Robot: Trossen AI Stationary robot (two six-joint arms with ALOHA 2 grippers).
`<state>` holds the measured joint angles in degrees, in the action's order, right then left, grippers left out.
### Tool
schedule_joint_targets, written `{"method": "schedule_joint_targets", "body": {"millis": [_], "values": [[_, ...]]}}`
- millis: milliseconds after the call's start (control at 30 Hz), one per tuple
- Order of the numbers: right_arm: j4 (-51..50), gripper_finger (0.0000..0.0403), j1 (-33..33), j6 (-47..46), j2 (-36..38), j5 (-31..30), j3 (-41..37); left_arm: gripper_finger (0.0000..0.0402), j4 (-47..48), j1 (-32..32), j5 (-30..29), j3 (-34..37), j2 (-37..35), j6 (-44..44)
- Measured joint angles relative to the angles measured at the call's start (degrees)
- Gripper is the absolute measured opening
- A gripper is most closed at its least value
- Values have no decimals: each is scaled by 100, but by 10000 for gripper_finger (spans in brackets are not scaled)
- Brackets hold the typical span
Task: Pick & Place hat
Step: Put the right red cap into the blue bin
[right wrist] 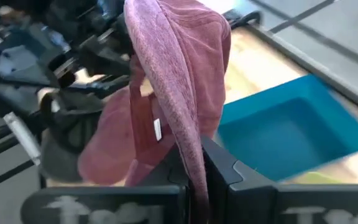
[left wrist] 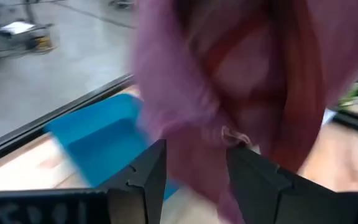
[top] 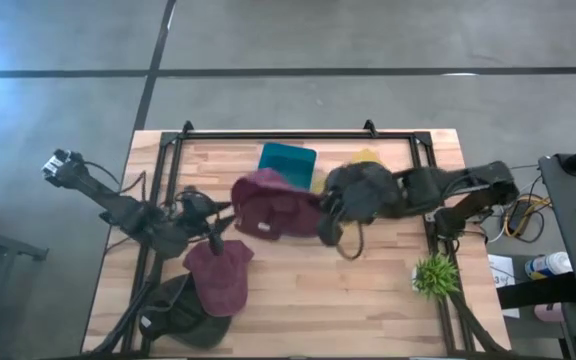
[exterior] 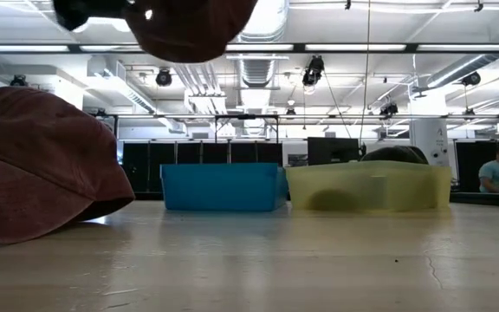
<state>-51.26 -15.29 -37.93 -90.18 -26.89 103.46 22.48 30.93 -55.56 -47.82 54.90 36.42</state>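
Two bins sit at the table's far edge: a teal bin (top: 288,160), bare inside, and beside it a translucent yellow bin (exterior: 369,186) with a dark shape showing through its wall, though what it is cannot be told. Just ahead of the right gripper (right wrist: 194,180) hangs the task's thing, a maroon corduroy cap (right wrist: 173,81), its fabric clenched between the fingers (right wrist: 225,171). From above, the cap (top: 271,205) is held clear of the wood, brim toward the left arm, long axis running across the table. Facing it, the left gripper (left wrist: 194,174) stands released, jaws apart, the cap's cloth just beyond its fingertips. Nearer that arm lies a second maroon cap (top: 218,275), overlapping a black cap (top: 173,320) at the table's front-left corner. A small green plant (top: 435,275) stands beside the right arm's base.
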Motion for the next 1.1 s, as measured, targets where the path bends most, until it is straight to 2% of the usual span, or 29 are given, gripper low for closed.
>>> {"method": "schedule_joint_targets", "body": {"millis": [133, 267, 400, 500, 700, 800, 933, 1100], "values": [[504, 13, -54, -65, 9, 290, -189, 161, -764, -247, 399, 2, 373, -555], [521, 13, -110, -133, 12, 308, -264, 161, -1369, -344, 813, -212, 715, -858], [722, 13, -116, -214, -120, 492, -312, 161, -1852, -353, 849, -524, 1059, -1469], [1030, 13, -136, -211, -347, 801, -307, 161, -1891, -437, 855, -764, 1332, -1743], [1291, 13, -206, -227, -713, 1037, -261, 161, -1798, -583, 915, -974, 1803, -2007], [1325, 13, -225, -239, -745, 881, -267, 161, -1425, -690, 812, -947, 1954, -1938], [1237, 13, -228, -395, -733, 810, -278, 161, -1205, -685, 356, -932, 2101, -1777], [1167, 13, -223, -375, -731, 569, -336, 161, -1547, -705, 545, -1110, 1981, -2192]]}}
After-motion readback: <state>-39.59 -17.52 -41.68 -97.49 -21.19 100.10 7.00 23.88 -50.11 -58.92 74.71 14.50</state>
